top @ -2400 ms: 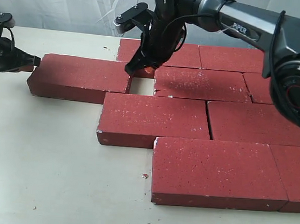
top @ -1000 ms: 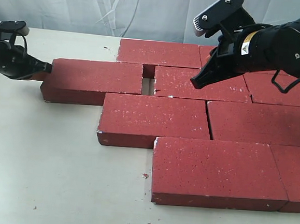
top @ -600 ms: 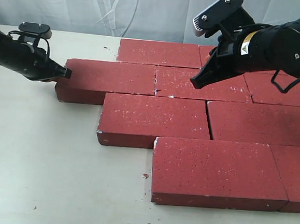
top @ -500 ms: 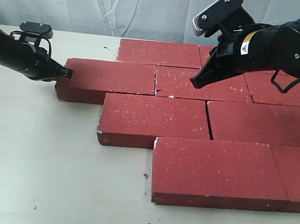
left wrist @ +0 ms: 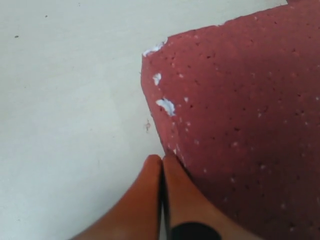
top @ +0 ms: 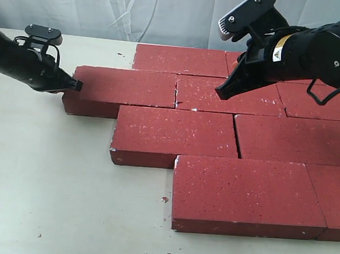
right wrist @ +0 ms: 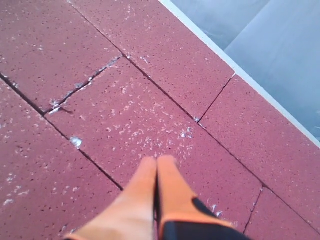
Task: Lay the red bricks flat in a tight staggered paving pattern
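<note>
Looking from the exterior camera, the red bricks (top: 175,136) lie flat on the pale tabletop (top: 48,182) in four staggered rows, their edges touching or parted only by thin seams. The left hand (top: 74,85) reaches in low from the left, its tip against the outer end of the leftmost brick (top: 123,91) in the second row from the back. The right hand (top: 219,94) hangs over the next brick in that row, tip pointing down; whether it touches the surface cannot be told here.

The left wrist camera shows what the wide view hides. The two orange fingers (left wrist: 150,185) are clenched together with nothing between them. Their tip meets the side of the brick near a chipped whitish corner (left wrist: 152,49).

The right wrist camera shows the right hand's fingers (right wrist: 140,185) likewise pinched together on nothing, over a speckled brick face (right wrist: 130,120). Tight joints run around that face, and white grit lies in one seam (right wrist: 82,85).
</note>
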